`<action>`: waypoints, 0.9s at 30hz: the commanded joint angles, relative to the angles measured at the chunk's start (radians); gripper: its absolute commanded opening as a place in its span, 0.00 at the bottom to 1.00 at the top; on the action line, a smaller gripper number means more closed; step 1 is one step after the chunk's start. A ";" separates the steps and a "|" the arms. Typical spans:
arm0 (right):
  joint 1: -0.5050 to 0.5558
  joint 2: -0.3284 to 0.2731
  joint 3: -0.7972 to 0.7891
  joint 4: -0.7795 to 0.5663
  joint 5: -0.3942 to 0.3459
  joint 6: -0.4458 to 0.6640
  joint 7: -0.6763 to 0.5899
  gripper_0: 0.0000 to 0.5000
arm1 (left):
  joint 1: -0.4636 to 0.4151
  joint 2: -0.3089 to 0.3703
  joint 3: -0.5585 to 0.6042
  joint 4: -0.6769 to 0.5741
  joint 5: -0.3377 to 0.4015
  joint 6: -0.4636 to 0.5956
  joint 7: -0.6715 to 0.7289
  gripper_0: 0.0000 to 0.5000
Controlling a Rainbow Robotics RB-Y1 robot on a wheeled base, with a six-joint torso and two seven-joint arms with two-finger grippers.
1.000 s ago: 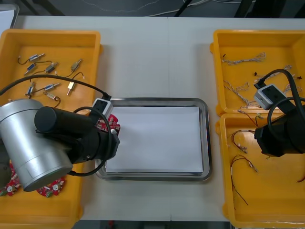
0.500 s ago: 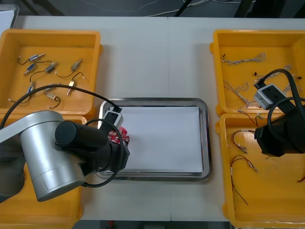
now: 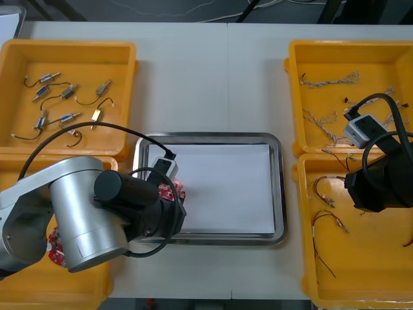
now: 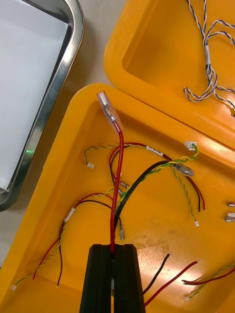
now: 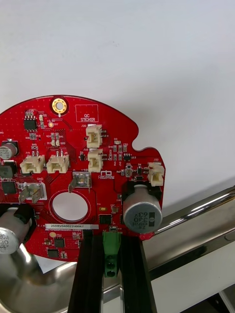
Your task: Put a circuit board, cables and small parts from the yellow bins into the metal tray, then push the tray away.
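A round red circuit board [image 5: 83,166] is clamped at its green connector between the fingers of my left gripper [image 5: 111,244]. It hangs over the white inside of the metal tray [image 5: 196,220], just within the left rim. From the front, the board [image 3: 173,192] peeks out beside the left arm at the tray's [image 3: 277,187] left side. My right gripper [image 4: 115,249] hovers over the front right yellow bin [image 4: 161,244], shut on a red cable [image 4: 117,171] that rises to a clear terminal. The right arm [image 3: 381,181] covers that gripper in the front view.
The back left bin [image 3: 122,64] holds small metal parts [image 3: 64,93] with wires. More red boards [image 3: 55,248] lie in the front left bin. Twisted blue and white cables [image 3: 329,81] are in the back right bin; red, yellow and black cables [image 3: 329,219] in the front right one.
My left arm has swung right, carrying the circuit board from the tray's left rim to over its white inside. The right arm has stayed still.
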 commanded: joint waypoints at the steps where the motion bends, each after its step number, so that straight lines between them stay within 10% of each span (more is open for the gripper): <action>1: -0.021 -0.034 0.008 -0.010 -0.002 0.003 0.030 0.00 | -0.044 -0.029 -0.029 0.004 0.012 -0.014 0.091 0.00; 27: -0.021 -0.034 0.008 -0.010 -0.002 0.003 0.030 0.00 | -0.052 -0.035 -0.088 0.072 -0.020 -0.031 0.122 0.00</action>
